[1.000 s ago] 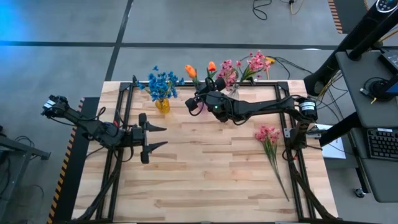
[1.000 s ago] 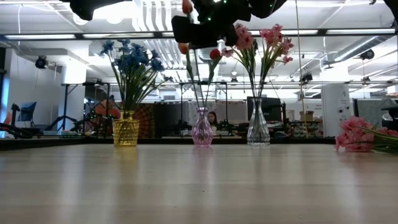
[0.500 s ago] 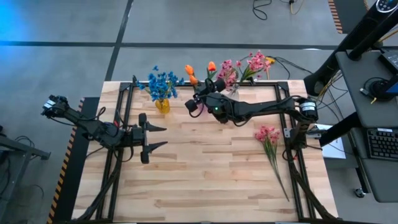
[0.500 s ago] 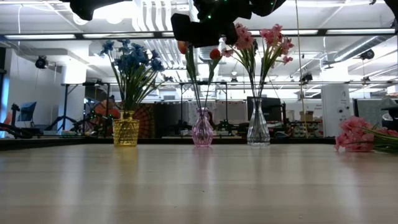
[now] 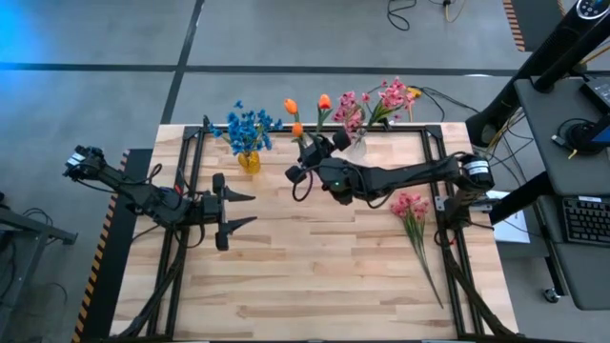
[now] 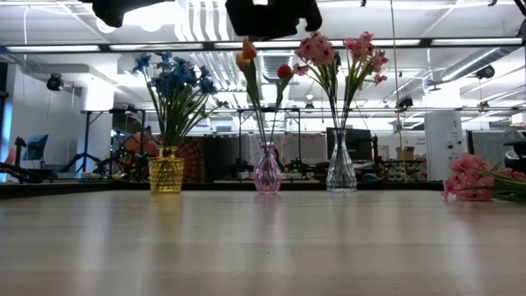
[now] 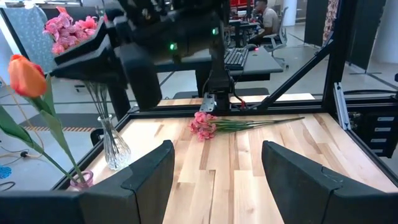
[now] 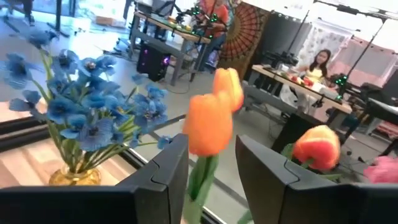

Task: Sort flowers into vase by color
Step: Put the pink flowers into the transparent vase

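Observation:
Three vases stand in a row at the far edge. The yellow vase [image 6: 167, 171] holds blue flowers [image 5: 250, 127]. The pink vase [image 6: 267, 168] holds orange tulips [image 5: 297, 128] by their stems. The clear vase [image 6: 341, 173] holds pink sprays [image 5: 370, 105]. My right gripper [image 5: 310, 152] is open above the pink vase. In its wrist view, its fingers stand on either side of an orange tulip [image 8: 208, 127] without touching it. One pink flower [image 5: 410, 205] lies flat on the table at the right. My left gripper [image 5: 243, 210] waits open at the left.
The loose pink flower's stem [image 5: 431, 272] runs toward the near right corner. A black frame rail [image 5: 315, 125] borders the table's far edge behind the vases. Bare wood [image 5: 315, 267] fills the middle and near part of the table.
My right gripper has risen and drawn back a little toward the near edge, away from the pink vase. An orange tulip bud that stood high under the gripper now sits lower among the other tulips in the pink vase.

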`<act>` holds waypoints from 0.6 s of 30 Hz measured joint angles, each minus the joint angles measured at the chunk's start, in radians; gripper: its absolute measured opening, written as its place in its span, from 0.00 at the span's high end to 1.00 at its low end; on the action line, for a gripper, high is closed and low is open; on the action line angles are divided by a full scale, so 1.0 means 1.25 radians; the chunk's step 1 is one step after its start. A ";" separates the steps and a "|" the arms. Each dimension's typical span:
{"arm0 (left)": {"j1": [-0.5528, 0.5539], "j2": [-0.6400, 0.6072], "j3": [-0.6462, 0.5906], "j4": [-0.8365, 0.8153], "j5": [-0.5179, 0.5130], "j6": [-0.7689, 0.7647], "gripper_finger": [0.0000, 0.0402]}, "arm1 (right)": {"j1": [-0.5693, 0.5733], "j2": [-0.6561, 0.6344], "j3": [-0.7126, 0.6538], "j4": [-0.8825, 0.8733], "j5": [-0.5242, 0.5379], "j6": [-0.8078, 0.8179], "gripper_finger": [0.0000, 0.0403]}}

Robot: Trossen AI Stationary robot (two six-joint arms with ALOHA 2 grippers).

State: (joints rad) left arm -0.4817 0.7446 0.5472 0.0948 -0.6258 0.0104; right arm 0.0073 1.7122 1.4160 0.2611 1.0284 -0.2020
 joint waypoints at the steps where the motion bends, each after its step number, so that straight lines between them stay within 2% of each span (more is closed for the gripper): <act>1: 0.000 0.000 0.000 0.000 0.000 -0.001 0.44 | 0.003 -0.003 0.005 -0.012 0.007 0.000 0.68; 6: 0.000 0.002 0.000 -0.003 0.000 -0.004 0.44 | 0.039 -0.032 0.037 -0.151 0.026 0.048 0.69; 11: 0.000 0.004 0.000 -0.007 0.000 -0.004 0.44 | 0.109 -0.067 0.086 -0.438 -0.018 0.218 0.71; 18: 0.000 0.004 0.000 -0.007 0.000 -0.016 0.44 | 0.149 -0.098 0.158 -0.890 -0.321 0.606 0.73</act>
State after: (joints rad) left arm -0.4816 0.7502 0.5472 0.0864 -0.6258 -0.0100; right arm 0.1936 1.5898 1.6131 -0.8515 0.6274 0.5559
